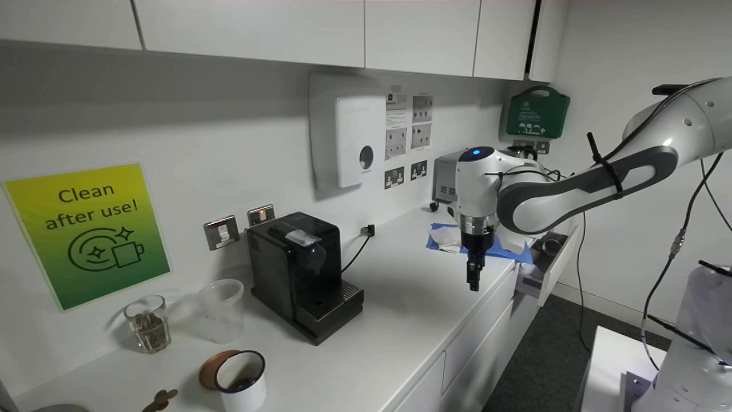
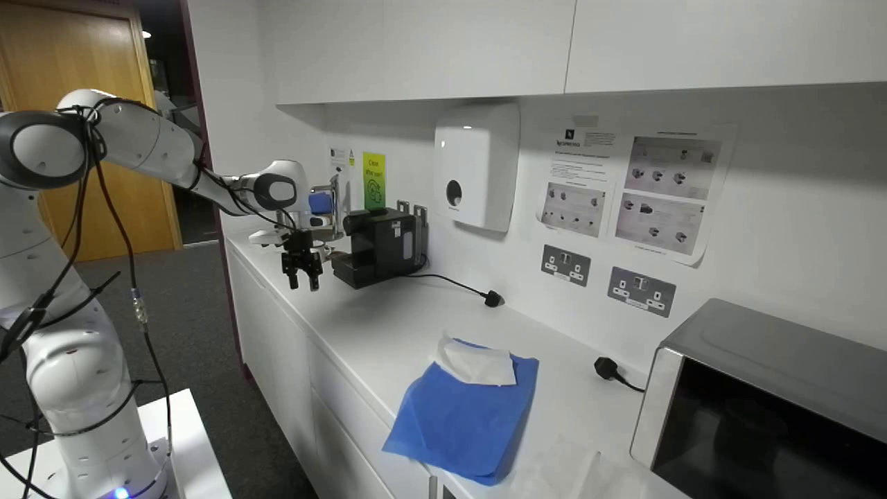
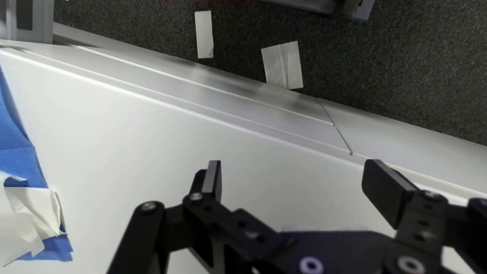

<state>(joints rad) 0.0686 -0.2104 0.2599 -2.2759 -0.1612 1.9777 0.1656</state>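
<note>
My gripper (image 1: pixel 474 281) points down above the white counter (image 1: pixel 394 303), near its front edge, and touches nothing. In an exterior view its two fingers (image 2: pixel 303 283) stand apart. In the wrist view the open jaws (image 3: pixel 295 167) are wide apart with only the counter top (image 3: pixel 140 160) between them. The black coffee machine (image 1: pixel 303 274) is near it on the counter; it also shows in an exterior view (image 2: pixel 384 246). A blue cloth (image 2: pixel 464 416) with a crumpled white tissue (image 2: pixel 478 362) on it lies further along the counter; the cloth's edge (image 3: pixel 17 160) shows in the wrist view.
A white enamel mug (image 1: pixel 247 392), a clear plastic tub (image 1: pixel 223 315) and a glass (image 1: pixel 151 329) stand beside the coffee machine. A drawer (image 1: pixel 557 269) is open at the far end. A microwave (image 2: pixel 776 346) stands on the counter. White cabinets (image 1: pixel 251 28) hang above.
</note>
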